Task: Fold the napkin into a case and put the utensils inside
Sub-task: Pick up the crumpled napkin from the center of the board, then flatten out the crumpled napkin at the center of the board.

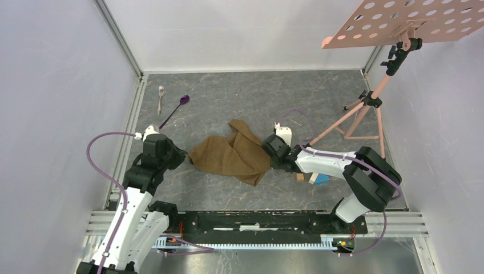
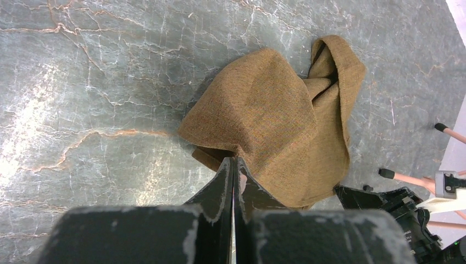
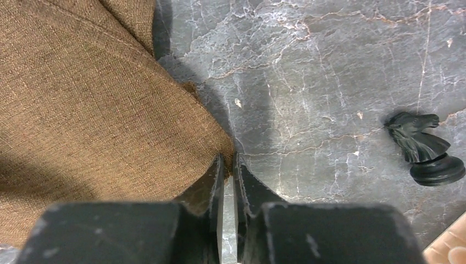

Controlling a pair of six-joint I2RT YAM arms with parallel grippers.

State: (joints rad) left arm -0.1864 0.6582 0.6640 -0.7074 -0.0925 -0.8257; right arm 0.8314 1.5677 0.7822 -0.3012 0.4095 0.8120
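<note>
The napkin [image 1: 231,155] lies crumpled in the middle of the overhead view on the grey marbled table [image 1: 240,91]. It is a loose brown heap with one flap turned up toward the top of the frame, not a flat square or a pouch. The left gripper [image 2: 232,160] reaches its left edge. In the left wrist view its fingers are pressed tightly together with the cloth's near edge drawn into the tips, so it appears to pinch the napkin. The right gripper [image 3: 226,158] sits at the heap's right side. Its fingers are almost together with a thin slit between them and the tips at a corner of the cloth, but I cannot tell whether any fabric is caught there. The fork [image 1: 161,97] and the spoon [image 1: 176,109] lie in the upper left of the overhead view, near each other and well apart from the napkin. A pink tripod stand [image 1: 365,108] stands at the upper right, its legs planted on the table behind the right arm, and carries a perforated panel [image 1: 411,20]. A few small wooden and blue blocks [image 1: 314,178] lie just below the right forearm, right of the napkin's lower corner. A black chess knight [image 3: 423,151] lies on the table at the right of the right wrist view, apart from the cloth.
</note>
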